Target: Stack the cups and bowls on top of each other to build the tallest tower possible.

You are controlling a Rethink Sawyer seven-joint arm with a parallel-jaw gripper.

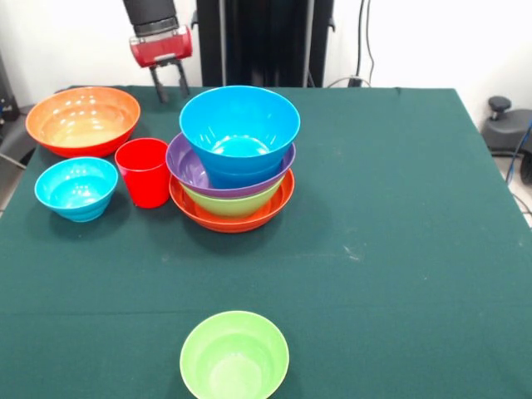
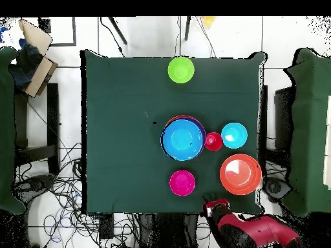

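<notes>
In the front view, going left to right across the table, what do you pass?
Small blue bowl → wide orange bowl → red cup → the tower. The green bowl in front overlaps the tower's span, so I leave it out.

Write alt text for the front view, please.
A tower of nested bowls, blue on top and orange at its base, stands mid-table beside a red cup. A gripper with open jaws hangs behind it.

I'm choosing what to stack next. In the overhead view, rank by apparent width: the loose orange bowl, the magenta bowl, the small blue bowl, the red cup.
1. loose orange bowl
2. magenta bowl and small blue bowl: look alike
3. red cup
</notes>
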